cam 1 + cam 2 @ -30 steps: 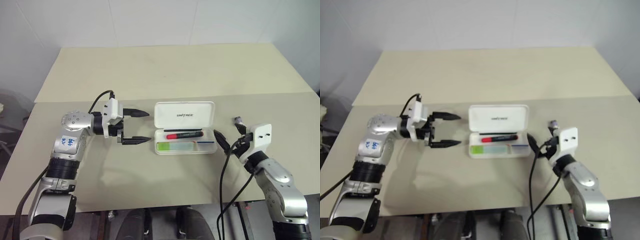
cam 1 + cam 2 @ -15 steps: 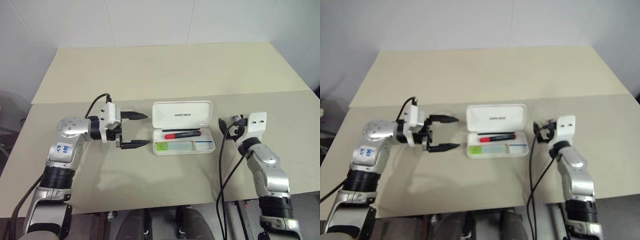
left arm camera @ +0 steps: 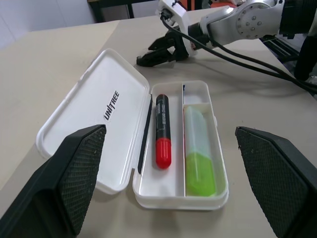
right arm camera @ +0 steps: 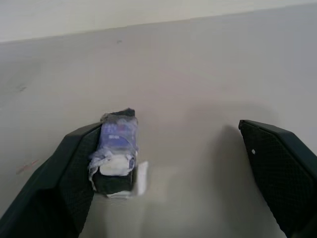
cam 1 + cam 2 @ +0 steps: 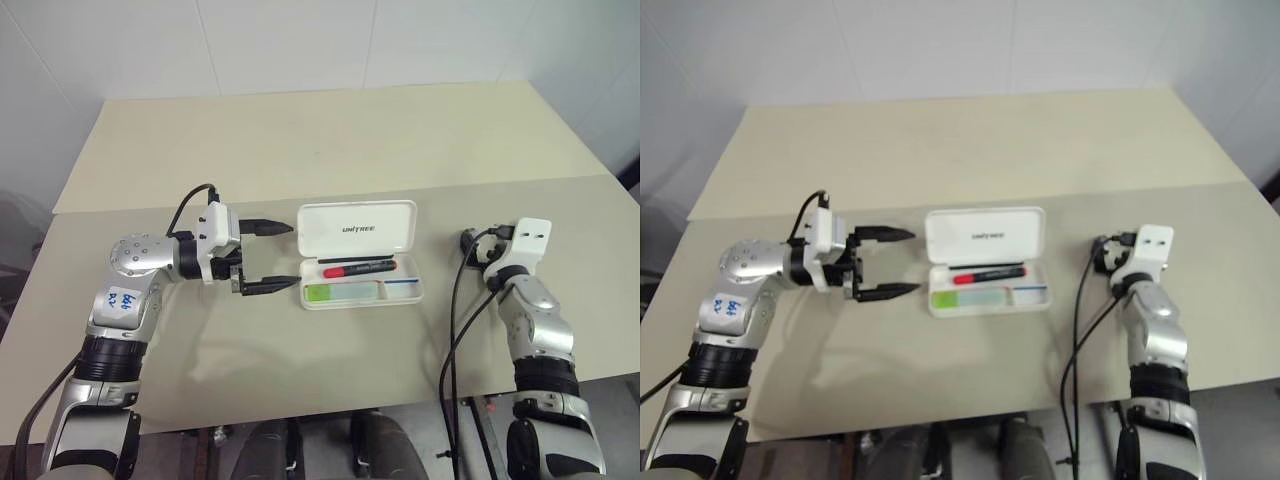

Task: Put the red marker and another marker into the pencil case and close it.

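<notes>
White hard-plastic hinged pencil case (image 5: pixel 360 256) w/ rounded corners sits open near the middle of the beige table (image 5: pixel 330 140), a bit toward the front edge; lid w/ dark "UNITREE" print is tipped back toward the far edge. Inside the tray, slim red-capped, black-barrel marker (image 5: pixel 358 268) lies in the compartment next to the lid. Flat translucent light-green highlighter (image 5: pixel 340 291) lies in the compartment nearest the front edge. Both lie lengthwise and parallel, a divider between them.

L gripper (image 5: pixel 278 256) hovers just beside the case's left end, black fingers spread wide, nothing between them, not touching the case.

R gripper (image 3: pixel 153 52) is apart from the case's right end, toward the table's right edge, fingers wide apart, empty.
</notes>
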